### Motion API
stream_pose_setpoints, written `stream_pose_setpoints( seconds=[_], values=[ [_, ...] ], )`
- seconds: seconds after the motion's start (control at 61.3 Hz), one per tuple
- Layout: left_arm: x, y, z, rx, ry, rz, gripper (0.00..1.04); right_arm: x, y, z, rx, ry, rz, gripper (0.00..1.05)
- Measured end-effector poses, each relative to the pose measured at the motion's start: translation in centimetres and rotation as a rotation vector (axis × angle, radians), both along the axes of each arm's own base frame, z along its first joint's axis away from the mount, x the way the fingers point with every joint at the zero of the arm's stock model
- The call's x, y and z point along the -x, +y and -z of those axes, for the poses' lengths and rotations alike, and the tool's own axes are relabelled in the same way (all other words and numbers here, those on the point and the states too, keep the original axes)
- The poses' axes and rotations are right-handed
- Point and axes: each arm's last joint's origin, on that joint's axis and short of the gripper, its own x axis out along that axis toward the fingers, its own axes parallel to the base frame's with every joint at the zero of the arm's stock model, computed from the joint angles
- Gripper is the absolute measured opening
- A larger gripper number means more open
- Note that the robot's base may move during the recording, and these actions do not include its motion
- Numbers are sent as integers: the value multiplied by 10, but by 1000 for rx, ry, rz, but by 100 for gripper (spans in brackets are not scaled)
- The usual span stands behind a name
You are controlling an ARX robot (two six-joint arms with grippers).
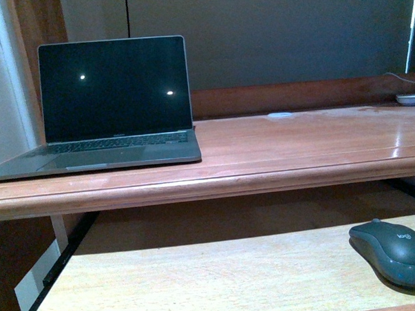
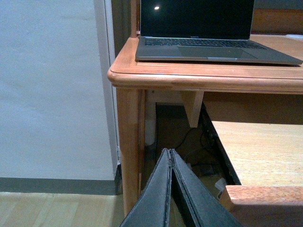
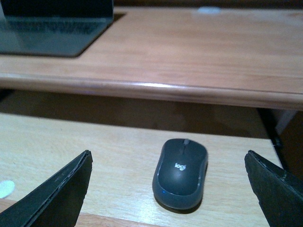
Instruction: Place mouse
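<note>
The dark grey mouse [image 1: 394, 252] lies on the pale pull-out shelf [image 1: 199, 280] under the desk top, at its right end. In the right wrist view the mouse [image 3: 180, 173] lies flat with its logo up, between my wide-open right gripper [image 3: 168, 161] fingers, which stand apart from it on both sides. My left gripper [image 2: 169, 152] is shut and empty, low beside the desk's left leg [image 2: 128, 146], far from the mouse. Neither arm shows in the front view.
An open laptop [image 1: 112, 104] with a dark screen stands on the left of the reddish wooden desk top [image 1: 296, 145]. A white object [image 1: 412, 99] lies at the far right back. A wall [image 2: 52, 90] is left of the desk; cables hang under it.
</note>
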Motion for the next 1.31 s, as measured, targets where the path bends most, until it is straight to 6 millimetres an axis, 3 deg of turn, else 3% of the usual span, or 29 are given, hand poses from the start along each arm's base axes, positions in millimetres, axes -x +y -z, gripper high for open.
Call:
stream_pose_setpoints(
  seconds=[0.147,0.326,0.653,1.028,1.305],
  values=[
    [0,0,6,0,-1,0,3,-25,13,9,89,39,23,97],
    [0,0,11,0,2,0,3,-48,12,25,149,103,91,97],
    [0,0,25,0,0,0,3,-65,6,37,193,214,159,97],
    [0,0,25,0,-3,0,3,-80,-4,38,143,323,190,97],
    [0,0,25,0,-3,0,3,-79,-6,37,131,347,171,61]
  ],
)
